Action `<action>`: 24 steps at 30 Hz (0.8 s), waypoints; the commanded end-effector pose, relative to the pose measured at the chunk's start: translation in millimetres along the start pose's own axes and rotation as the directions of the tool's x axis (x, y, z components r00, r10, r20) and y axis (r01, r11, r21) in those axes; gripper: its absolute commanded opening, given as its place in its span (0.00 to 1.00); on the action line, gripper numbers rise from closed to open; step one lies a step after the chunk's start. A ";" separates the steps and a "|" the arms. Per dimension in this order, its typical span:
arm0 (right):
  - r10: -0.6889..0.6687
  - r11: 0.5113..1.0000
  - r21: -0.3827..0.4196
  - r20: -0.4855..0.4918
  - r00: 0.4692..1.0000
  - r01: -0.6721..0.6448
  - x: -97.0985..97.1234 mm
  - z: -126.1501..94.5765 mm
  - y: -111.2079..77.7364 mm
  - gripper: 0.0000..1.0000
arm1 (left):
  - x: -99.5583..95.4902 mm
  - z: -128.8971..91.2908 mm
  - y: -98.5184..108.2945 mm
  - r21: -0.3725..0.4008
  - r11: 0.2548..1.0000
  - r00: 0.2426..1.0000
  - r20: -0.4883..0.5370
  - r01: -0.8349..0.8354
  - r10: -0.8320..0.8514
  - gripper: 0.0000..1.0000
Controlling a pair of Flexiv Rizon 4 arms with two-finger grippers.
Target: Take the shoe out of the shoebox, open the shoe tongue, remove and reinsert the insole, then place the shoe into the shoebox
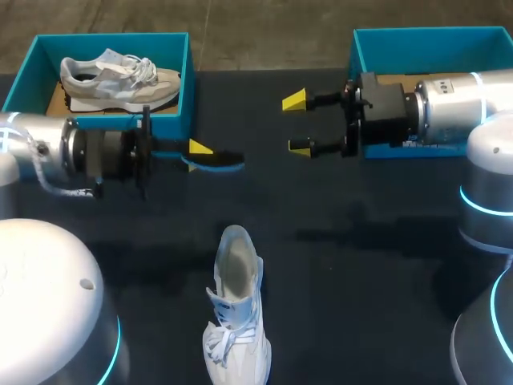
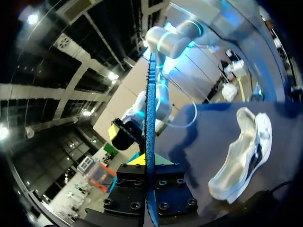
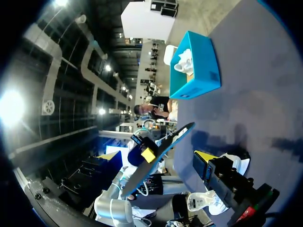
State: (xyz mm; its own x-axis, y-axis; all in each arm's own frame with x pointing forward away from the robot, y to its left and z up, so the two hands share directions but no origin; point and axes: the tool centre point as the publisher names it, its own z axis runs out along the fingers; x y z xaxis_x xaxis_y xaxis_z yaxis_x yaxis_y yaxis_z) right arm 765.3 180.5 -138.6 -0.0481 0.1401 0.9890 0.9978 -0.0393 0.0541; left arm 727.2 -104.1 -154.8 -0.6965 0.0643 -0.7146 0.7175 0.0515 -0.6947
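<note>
A white shoe (image 1: 235,309) stands on the dark table near the front edge, opening up and laces toward me; the left wrist view shows the shoe (image 2: 241,156) beside its gripper. My left gripper (image 1: 196,148) is shut on a thin blue-and-black insole (image 1: 215,163), held above the table in front of the left box. That insole (image 2: 150,137) runs edge-on between the left fingers. My right gripper (image 1: 298,123) is open, its yellow tips facing the insole from the right with a gap between. In the right wrist view the insole (image 3: 161,153) hangs ahead of the open fingers.
A teal shoebox (image 1: 184,72) at the back left holds a second grey-white shoe (image 1: 120,80). Another teal box (image 1: 433,40) stands at the back right, partly behind my right arm. Dark bare tabletop (image 1: 361,265) lies to the right of the shoe.
</note>
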 end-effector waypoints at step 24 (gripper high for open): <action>0.000 1.000 -0.002 0.000 1.000 0.000 -0.4 2.0 -0.1 1.00 | -10.7 -32.1 16.1 0.289 0.773 0.825 -0.152 0.564 -0.545 0.00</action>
State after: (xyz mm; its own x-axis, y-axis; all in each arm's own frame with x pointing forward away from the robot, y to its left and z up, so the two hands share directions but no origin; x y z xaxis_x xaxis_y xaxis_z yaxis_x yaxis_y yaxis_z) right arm 765.3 180.2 -138.4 -0.0476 0.1400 0.9890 0.9978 -0.0386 0.0535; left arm 741.3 -72.6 -149.4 -0.9632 0.1586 -0.2168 0.1882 -0.1778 -0.9659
